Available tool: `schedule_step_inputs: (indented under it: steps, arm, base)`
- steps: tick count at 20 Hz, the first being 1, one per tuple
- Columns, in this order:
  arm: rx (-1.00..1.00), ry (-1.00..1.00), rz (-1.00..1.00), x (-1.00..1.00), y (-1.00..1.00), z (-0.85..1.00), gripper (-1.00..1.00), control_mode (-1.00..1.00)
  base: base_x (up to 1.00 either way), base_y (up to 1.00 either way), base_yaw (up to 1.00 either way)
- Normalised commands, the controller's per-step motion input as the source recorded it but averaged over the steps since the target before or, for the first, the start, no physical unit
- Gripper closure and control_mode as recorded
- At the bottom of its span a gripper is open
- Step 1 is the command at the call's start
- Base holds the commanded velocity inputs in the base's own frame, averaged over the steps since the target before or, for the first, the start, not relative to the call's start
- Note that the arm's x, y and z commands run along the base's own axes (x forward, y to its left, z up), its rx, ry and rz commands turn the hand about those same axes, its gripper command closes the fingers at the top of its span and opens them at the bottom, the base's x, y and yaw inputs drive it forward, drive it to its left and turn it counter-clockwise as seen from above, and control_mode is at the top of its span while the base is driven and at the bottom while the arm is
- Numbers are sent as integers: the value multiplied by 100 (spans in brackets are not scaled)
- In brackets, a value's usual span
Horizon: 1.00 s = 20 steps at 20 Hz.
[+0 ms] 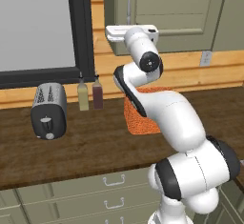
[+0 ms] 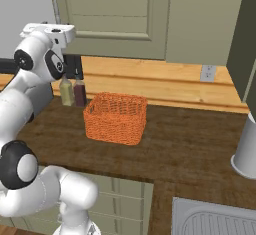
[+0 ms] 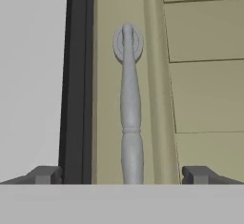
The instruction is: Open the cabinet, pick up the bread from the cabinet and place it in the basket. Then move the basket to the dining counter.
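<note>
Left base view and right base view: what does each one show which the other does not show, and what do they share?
Only the left base view shows the toaster and the dark-framed window clear of the arm.

Only the right base view shows the sink and a grey cylindrical container at the right edge.

Both show the orange basket, the two bottles, the closed cabinet with its silver handle, a wall outlet and the drawers below the worktop.

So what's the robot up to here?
It is reaching up to a closed cabinet, its open gripper lined up on either side of the silver handle without gripping it yet. An orange basket waits empty on the counter below.
</note>
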Motion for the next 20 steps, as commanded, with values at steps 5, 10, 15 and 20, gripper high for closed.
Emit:
schedule_step_inputs:
  steps: [5, 10, 15, 20]
  arm:
    - [0, 0, 0, 35, 0, 0, -100, -100]
    - [2, 0, 0, 34, -1, 1, -100, -100]
    - [1, 1, 0, 20, 0, 0, 100, -100]
    - [0, 0, 0, 0, 0, 0, 100, -100]
  base:
    - [0, 0, 0]
    - [0, 0, 0]
    - [0, 0, 0]
    - [0, 0, 0]
